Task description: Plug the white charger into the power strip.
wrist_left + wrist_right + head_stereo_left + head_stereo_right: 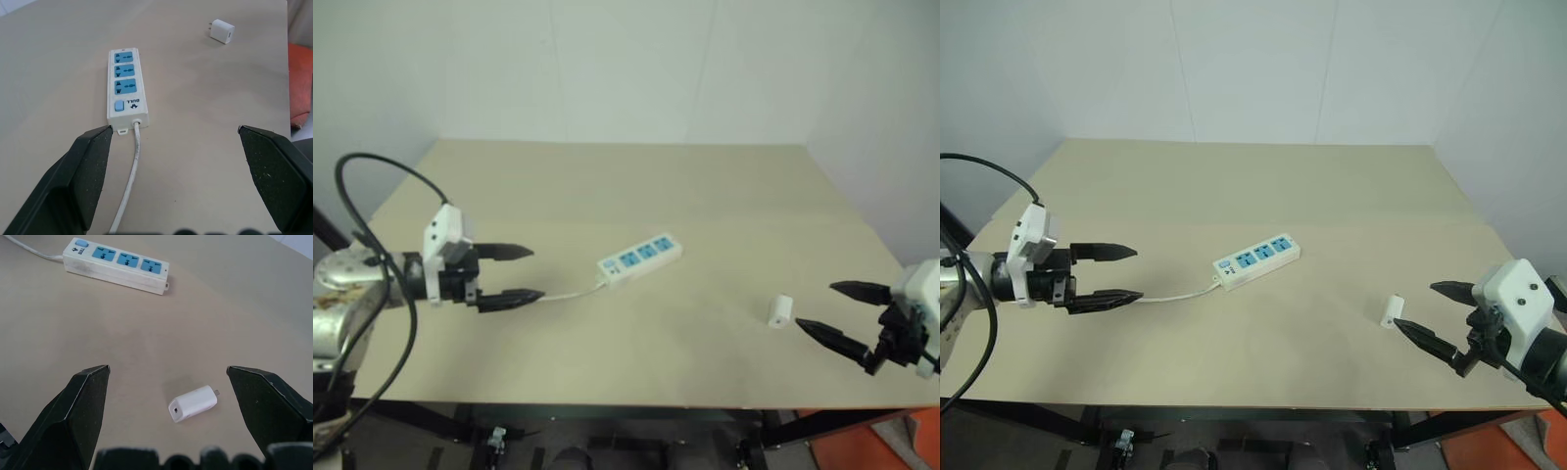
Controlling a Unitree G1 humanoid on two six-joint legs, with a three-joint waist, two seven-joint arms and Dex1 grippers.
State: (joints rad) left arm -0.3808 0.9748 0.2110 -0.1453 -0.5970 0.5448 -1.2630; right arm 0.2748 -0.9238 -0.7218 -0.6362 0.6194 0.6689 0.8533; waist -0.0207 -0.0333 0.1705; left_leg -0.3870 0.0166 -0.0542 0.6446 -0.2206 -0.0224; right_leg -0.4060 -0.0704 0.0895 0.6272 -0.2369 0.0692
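Both grippers hover over the near part of the beige table (607, 186), each with jaws spread wide and holding nothing. Left gripper (514, 273) points toward the thin cord (570, 293) of the power strip (640, 258), which lies flat near the table's middle. Right gripper (1427, 313) is just beside the white charger (1390, 310), lying on its side; its prongs seem to face away from that gripper.

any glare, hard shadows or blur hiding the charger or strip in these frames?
Head views: even, soft light, no glare; charger and strip are small but distinct. Left wrist view: strip sharp, its socket faces readable. Right wrist view: charger crisp, with a faint soft shadow on the table; the black fingers in the foreground look slightly soft.
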